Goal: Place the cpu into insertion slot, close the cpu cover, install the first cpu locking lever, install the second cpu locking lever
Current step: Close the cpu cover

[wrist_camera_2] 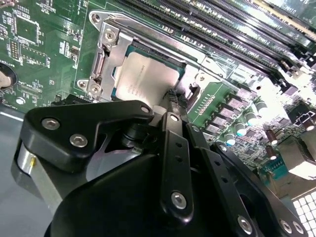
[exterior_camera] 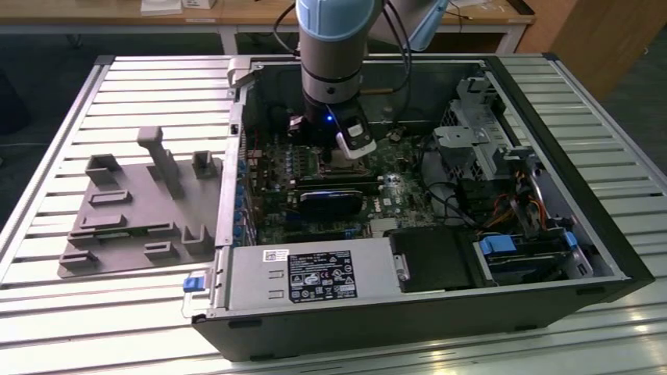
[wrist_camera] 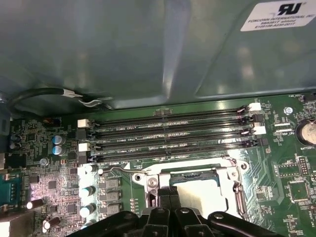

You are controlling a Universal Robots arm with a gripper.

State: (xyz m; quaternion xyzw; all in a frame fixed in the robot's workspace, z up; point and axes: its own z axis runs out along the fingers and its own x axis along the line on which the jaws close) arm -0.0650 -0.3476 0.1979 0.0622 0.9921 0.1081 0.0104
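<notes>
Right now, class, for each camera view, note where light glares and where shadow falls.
Exterior view: bright streaks glare off the table slats, and the inside of the computer case is shaded. Second wrist view: the connectors at the board's edge wash out white, and the gripper is dark. First wrist view: the cpu shines pale.

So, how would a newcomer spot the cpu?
Inside the open computer case, look at the green motherboard next to the long black memory slots. The cpu is the flat square with a pale silvery top, framed by the metal cpu cover; nothing nearby is as plain and square.
</notes>
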